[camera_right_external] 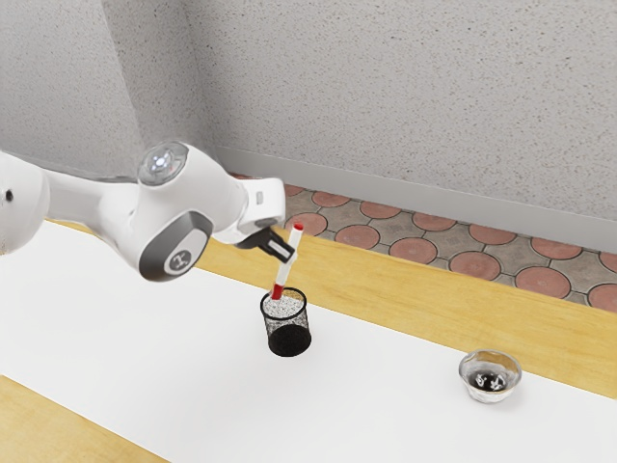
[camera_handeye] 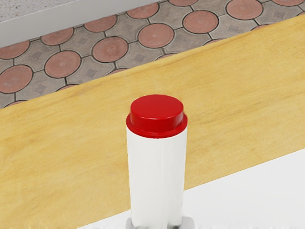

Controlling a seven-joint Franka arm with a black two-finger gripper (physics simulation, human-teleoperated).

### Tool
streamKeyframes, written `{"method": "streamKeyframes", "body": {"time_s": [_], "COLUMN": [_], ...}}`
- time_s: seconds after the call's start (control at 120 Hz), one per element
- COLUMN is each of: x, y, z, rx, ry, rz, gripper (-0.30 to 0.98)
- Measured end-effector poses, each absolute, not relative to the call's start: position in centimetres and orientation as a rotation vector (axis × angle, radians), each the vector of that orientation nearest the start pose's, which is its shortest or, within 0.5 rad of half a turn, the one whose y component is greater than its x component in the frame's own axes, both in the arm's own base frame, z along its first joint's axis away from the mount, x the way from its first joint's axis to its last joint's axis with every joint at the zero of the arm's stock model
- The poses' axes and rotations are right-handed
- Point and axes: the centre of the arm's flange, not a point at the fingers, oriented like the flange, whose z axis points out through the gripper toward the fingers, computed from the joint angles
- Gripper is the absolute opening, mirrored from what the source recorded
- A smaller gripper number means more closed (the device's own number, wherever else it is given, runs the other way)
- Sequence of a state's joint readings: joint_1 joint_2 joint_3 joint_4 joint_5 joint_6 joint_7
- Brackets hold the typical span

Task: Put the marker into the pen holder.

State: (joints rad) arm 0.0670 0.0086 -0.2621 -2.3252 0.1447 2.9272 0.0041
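In the exterior view my gripper [camera_right_external: 287,254] is shut on the white marker [camera_right_external: 287,269], holding it around its upper half. The marker is nearly upright, leaning slightly, with a red end on top and its red lower end at the mouth of the black mesh pen holder [camera_right_external: 290,340]. Whether that lower end is inside the rim or just over it, I cannot tell. The pen holder stands upright on the white strip of the table. In the wrist view the marker [camera_handeye: 157,176] rises close to the camera, red end up.
A clear glass bowl [camera_right_external: 490,377] with small dark and white bits stands toward the exterior view's right. The wooden table [camera_right_external: 424,294] carries a white strip [camera_right_external: 164,357]. Beyond its far edge lie the tiled floor and a speckled wall.
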Motion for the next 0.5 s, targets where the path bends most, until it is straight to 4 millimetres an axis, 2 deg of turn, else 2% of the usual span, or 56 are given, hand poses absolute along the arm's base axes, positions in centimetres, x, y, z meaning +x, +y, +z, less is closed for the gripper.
{"method": "streamKeyframes", "body": {"time_s": [0.275,0.5], "x": [54.5,54.6], "y": [-11.5,-11.1], "z": [37.9,38.6], "rx": [-2.999,-3.004], "ry": [0.417,0.373], "rz": [-0.904,-0.906], "gripper": [-0.1,0.37]}}
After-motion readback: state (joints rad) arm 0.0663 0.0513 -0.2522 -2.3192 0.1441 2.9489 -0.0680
